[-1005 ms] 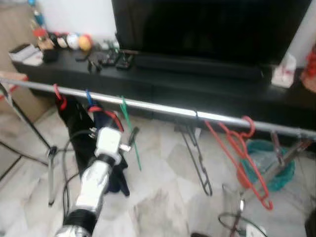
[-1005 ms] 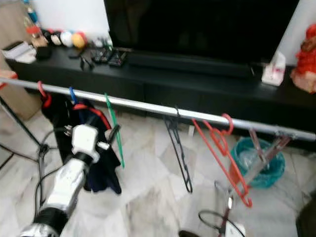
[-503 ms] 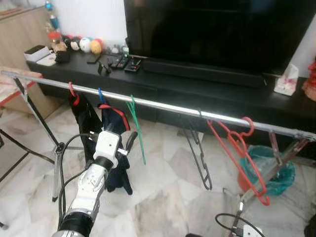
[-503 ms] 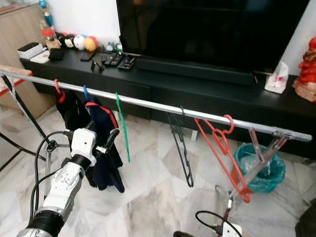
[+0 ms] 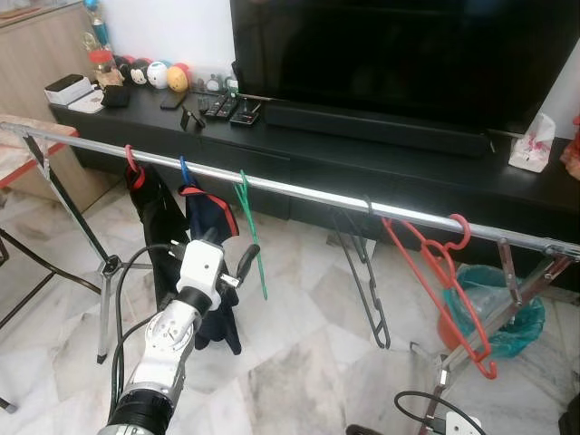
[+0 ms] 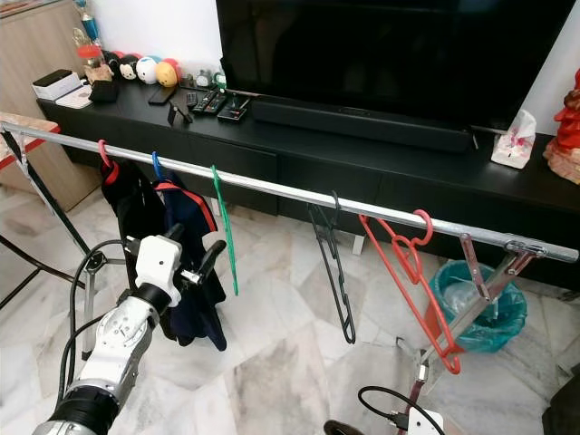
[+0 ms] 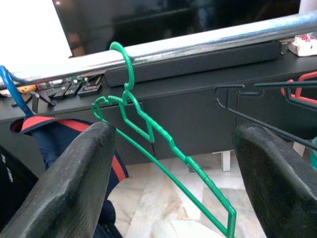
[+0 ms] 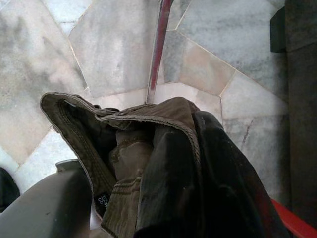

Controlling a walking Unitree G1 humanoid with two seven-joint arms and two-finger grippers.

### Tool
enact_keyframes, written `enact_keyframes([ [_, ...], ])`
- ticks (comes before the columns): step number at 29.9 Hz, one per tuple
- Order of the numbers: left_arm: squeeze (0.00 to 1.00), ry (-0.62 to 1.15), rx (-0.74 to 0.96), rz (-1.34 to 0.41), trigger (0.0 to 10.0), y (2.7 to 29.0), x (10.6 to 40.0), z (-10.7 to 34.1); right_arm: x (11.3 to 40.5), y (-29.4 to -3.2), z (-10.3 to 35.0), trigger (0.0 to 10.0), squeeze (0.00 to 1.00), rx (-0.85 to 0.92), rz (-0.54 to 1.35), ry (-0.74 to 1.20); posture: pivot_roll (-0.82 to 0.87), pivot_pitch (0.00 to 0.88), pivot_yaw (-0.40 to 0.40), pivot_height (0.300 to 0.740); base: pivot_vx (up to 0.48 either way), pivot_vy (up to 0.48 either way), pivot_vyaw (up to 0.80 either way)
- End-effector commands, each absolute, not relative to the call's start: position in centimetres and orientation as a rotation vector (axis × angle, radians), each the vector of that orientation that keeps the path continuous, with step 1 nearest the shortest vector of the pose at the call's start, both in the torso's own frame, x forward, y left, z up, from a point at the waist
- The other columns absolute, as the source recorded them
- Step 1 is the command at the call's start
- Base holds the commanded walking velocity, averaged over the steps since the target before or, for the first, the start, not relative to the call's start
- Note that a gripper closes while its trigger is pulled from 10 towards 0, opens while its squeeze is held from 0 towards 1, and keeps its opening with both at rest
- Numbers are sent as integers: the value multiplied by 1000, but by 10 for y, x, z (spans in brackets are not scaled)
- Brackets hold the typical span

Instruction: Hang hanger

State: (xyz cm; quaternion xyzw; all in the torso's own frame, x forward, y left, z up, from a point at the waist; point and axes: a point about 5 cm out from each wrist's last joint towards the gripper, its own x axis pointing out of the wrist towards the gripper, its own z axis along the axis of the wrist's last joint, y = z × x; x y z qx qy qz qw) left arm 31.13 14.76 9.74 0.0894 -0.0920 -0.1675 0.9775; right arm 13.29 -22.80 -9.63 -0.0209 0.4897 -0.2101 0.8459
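While the silver left arm reaches forward over the pale marble floor (image 5: pixel 299 362), its left gripper (image 7: pixel 173 163) sits just short of the thin green wire hanger (image 5: pixel 250 234), black fingers (image 7: pixel 74 188) spread wide with nothing between them. From the left wrist view the hanger's sloping shoulder runs across the gap between the two fingers, apart from both. That green hanger already hangs by its hook from the long shiny metal rail (image 5: pixel 308 192), tilted so its lower end points down toward the floor.

Just beside the gripper, on the robot's left, dark navy and black garments (image 5: pixel 204 263) hang on a blue-hooked hanger (image 5: pixel 185 172) and a red-hooked hanger (image 5: pixel 132 169) from the same rail. Farther along the rail to the right hang a black wire hanger (image 5: pixel 362 272) and a red plastic hanger (image 5: pixel 444 290), with a teal bin (image 5: pixel 507 308) on the floor behind.

The right wrist view looks down on crumpled olive-brown fabric (image 8: pixel 133 163) over marble tiles; whether the right gripper is open or closed I cannot tell.

Beyond the rail stands a long low black cabinet (image 5: pixel 362 172) carrying remote controls (image 5: pixel 222 111), small round toy figures (image 5: pixel 154 74) and a large black television (image 5: pixel 399 54).
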Motion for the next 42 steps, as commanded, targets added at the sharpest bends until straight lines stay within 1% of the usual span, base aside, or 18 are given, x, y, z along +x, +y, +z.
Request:
enact_keyframes([
  [1,0,-214,184,-323,10000,150,313,105,137,-229,-94,10000,0,-53,-445,1012,58,0,-5,740,304,0,0],
  [10,0,-304,175,-298,10000,149,318,127,137,-228,-94,10000,0,-62,-434,1012,58,0,-5,740,309,0,0],
  [18,0,-316,178,-295,10000,149,319,131,137,-228,-95,10000,0,-63,-433,1014,56,0,-4,740,336,0,0],
  [24,0,-345,164,-303,10000,148,316,138,137,-228,-95,10000,0,-64,-431,1014,59,0,-4,740,0,0,0],
  [32,0,-342,174,-322,10000,149,306,138,137,-228,-95,10000,0,-70,-428,1014,58,0,-3,740,0,0,0],
  [36,0,-325,163,-351,10000,149,301,139,136,-228,-95,10000,0,-72,-426,1016,60,0,-1,740,0,0,0],
  [39,0,-264,175,-387,10000,153,292,134,136,-227,-95,10000,0,-74,-424,1018,62,0,0,740,0,0,0],
  [42,0,-193,136,-394,10000,158,287,127,136,-227,-95,10000,0,-75,-421,1018,68,0,4,740,0,0,0],
])
